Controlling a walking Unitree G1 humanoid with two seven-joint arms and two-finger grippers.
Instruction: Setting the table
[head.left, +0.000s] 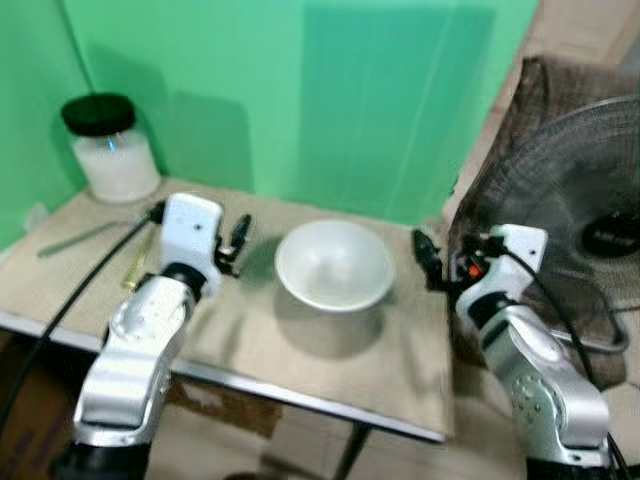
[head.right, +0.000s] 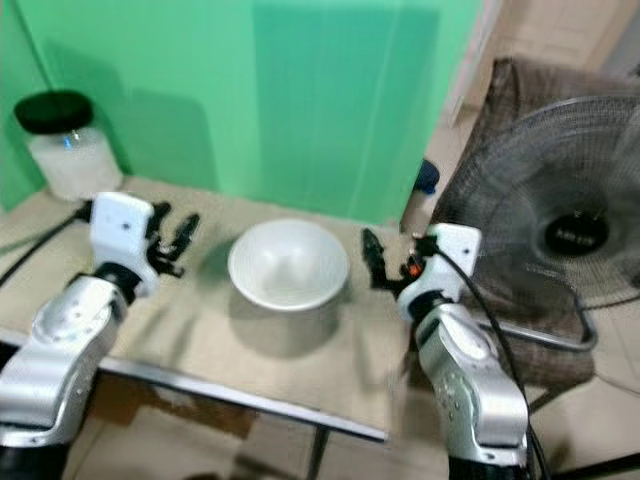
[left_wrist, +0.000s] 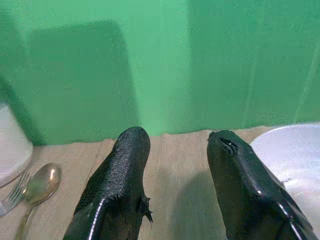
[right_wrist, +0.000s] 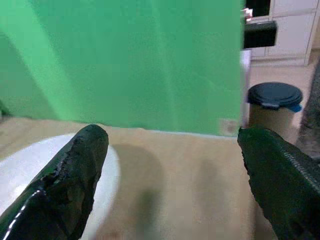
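Observation:
A white empty bowl (head.left: 335, 265) stands upright in the middle of the table (head.left: 300, 395), on a beige cloth. My left gripper (head.left: 236, 240) hovers just left of the bowl, open, nothing between its fingers (left_wrist: 125, 165). My right gripper (head.left: 425, 256) is close to the bowl's right side, also open and empty. In the right wrist view the bowl's rim (right_wrist: 30, 160) lies behind one finger (right_wrist: 80, 170). A golden spoon (left_wrist: 37, 185) and a fork (left_wrist: 11, 199) lie on the cloth farther left.
A glass jar with a black lid (head.left: 108, 145) stands in the back left corner against the green wall. A large standing fan (head.left: 585, 225) is close off the table's right edge. A dark-lidded bin (right_wrist: 274, 102) sits on the floor beyond.

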